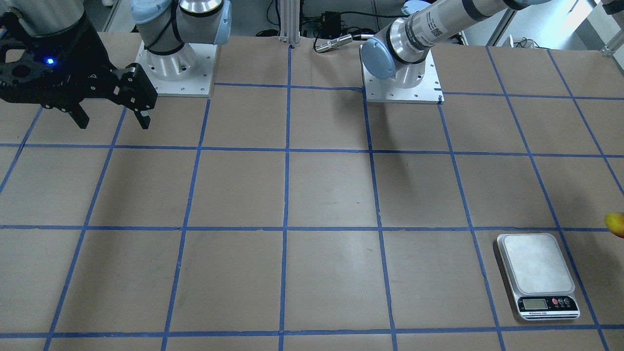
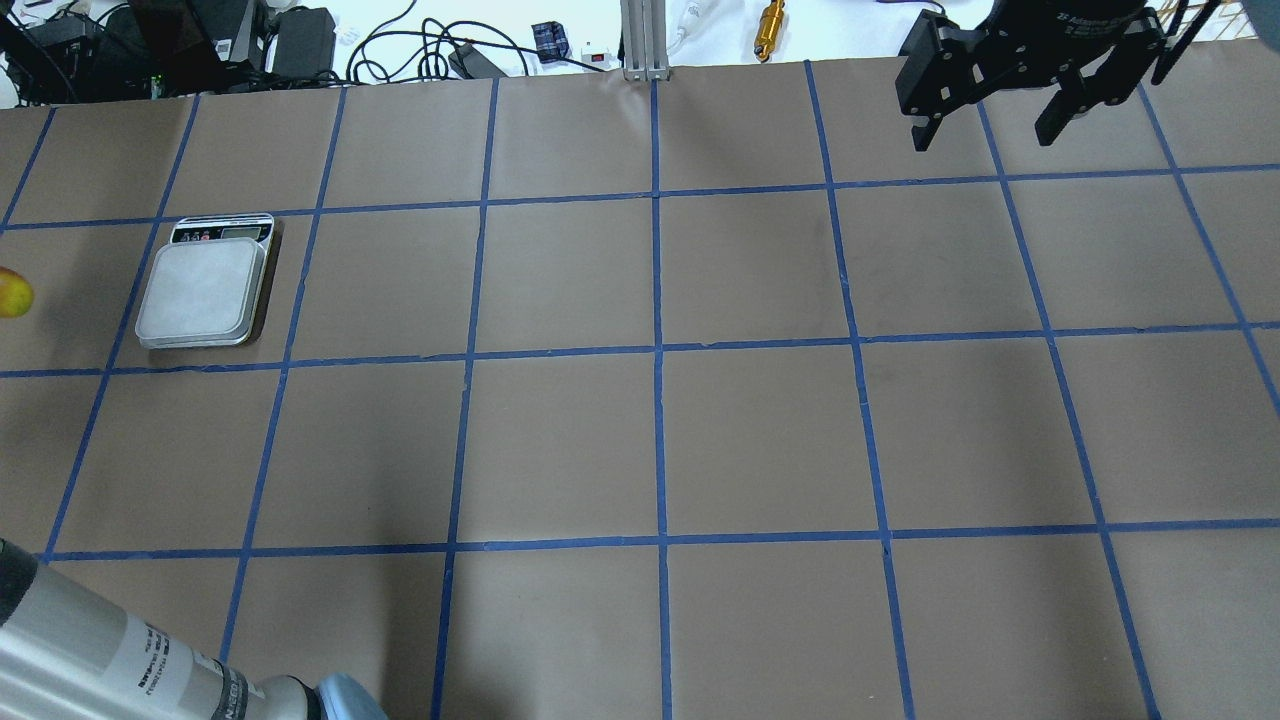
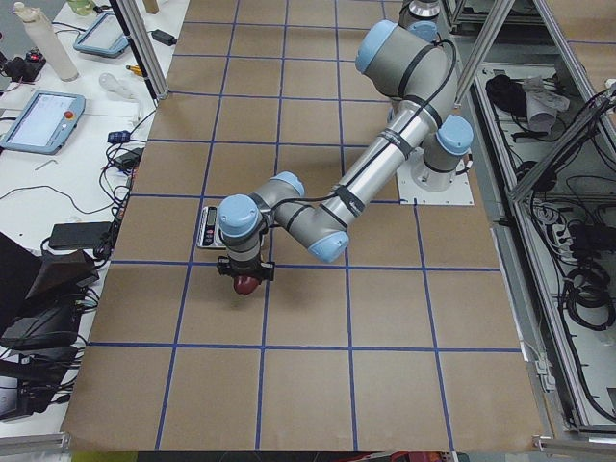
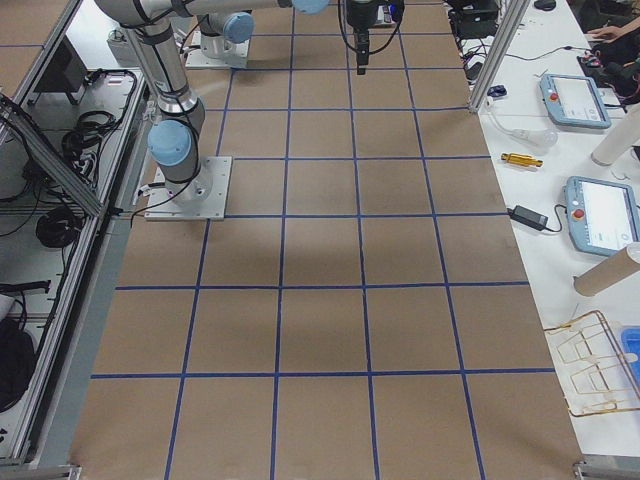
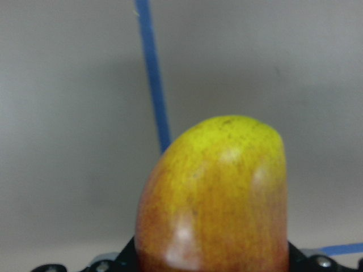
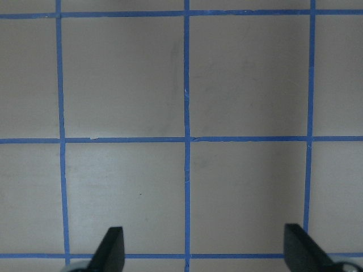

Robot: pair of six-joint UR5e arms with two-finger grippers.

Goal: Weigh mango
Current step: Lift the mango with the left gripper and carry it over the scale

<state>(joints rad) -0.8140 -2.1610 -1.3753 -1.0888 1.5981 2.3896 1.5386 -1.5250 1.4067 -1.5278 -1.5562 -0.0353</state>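
Left gripper [image 3: 246, 277] is clamping the mango [image 5: 215, 198] near the scale [image 1: 536, 263] but off it, out toward the left end of the table [image 2: 660, 440]. Its jaws are mostly hiding behind the fruit in the wrist view, with only black bits showing at the bottom edge. Front and overhead views are cropping the mango at the frame edge. Right gripper [image 2: 982, 138] is hanging with jaws spread wide, well apart from both.

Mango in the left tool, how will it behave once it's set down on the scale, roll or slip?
The mango looks rounded and oblong, so it would probably rock or roll a little on the scale, whose platform is flat and smooth, unless laid lengthwise. Its glossy skin suggests it may slip under a light grip.
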